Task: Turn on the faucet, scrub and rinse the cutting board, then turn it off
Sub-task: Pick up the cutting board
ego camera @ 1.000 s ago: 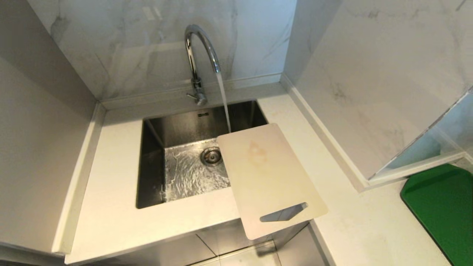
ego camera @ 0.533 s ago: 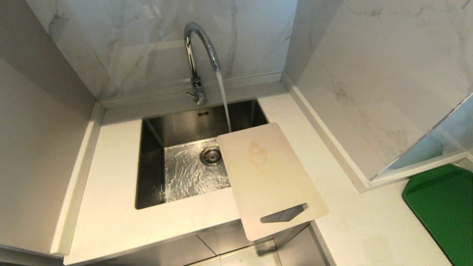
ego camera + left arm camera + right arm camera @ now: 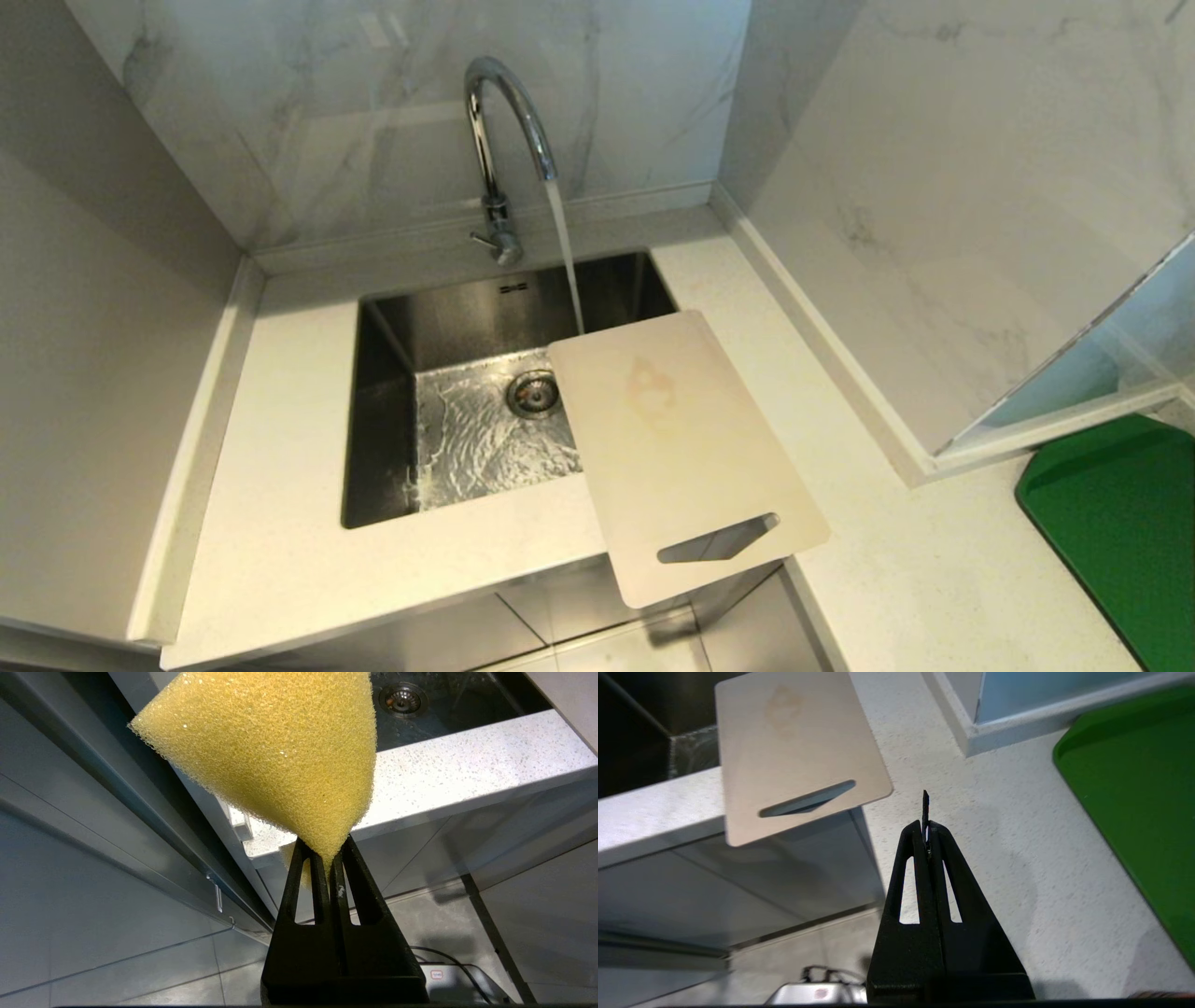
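The chrome faucet (image 3: 504, 121) stands behind the sink (image 3: 383, 420), and a stream of water (image 3: 565, 252) runs from its spout into the basin. The beige cutting board (image 3: 677, 448) lies flat over the sink's right rim, its slot-handle end overhanging the counter's front edge; a faint orange stain marks it. Neither gripper shows in the head view. My left gripper (image 3: 327, 851) is shut on a yellow sponge (image 3: 275, 751), below and in front of the counter edge. My right gripper (image 3: 926, 828) is shut and holds nothing, over the counter near the cutting board's (image 3: 794, 751) handle end.
A dark green mat (image 3: 1120, 523) lies on the counter at the far right. Marble walls close in behind the sink and to its right. The drain (image 3: 533, 393) sits in the wet basin floor. Cabinet fronts and tiled floor lie below the counter edge.
The head picture has shifted very slightly as a whole. The board, faucet and running water stay as they were.
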